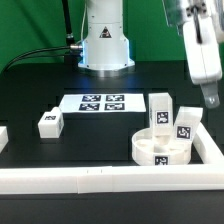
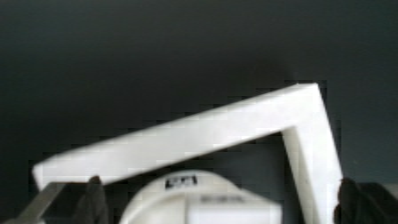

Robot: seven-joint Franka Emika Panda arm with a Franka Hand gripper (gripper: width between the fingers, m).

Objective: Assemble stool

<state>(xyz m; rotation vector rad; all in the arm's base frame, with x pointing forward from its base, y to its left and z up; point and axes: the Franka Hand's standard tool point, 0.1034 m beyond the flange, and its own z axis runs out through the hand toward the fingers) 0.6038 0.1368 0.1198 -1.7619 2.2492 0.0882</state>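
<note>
Your tool (image 1: pixel 208 100) hangs over the worktop (image 1: pixel 100 142) at the exterior view's right, above and just beyond the stool parts, its two fingers (image 2: pixel 80 200) spread wide with nothing gripped between them. The round white seat (image 1: pixel 160 152) lies flat in the corner where the front rail (image 1: pixel 100 180) meets the side rail (image 1: pixel 212 148). It is close to both rails, though you cannot tell from either view whether it touches them. At the seat's far edge the first upright leg (image 1: pixel 160 112) stands toward the exterior view's left, and the second leg (image 1: pixel 184 124) leans to the right just beside it on the exterior view's right, each showing a black-and-white tag. The pictures do not settle whether either leg sits in a socket or only stands against the disc. The third leg (image 1: pixel 50 122) lies on its side well apart from them, out on the dark worktop toward the exterior view's left. The marker board (image 1: pixel 102 102) lies flat between that leg and the robot base (image 1: pixel 105 42). In the wrist view, the rail corner (image 2: pixel 267 115) runs as a white angle across the dark surface, and the rim of the seat (image 2: pixel 187 195) and one tag show low between the dark fingers.
</note>
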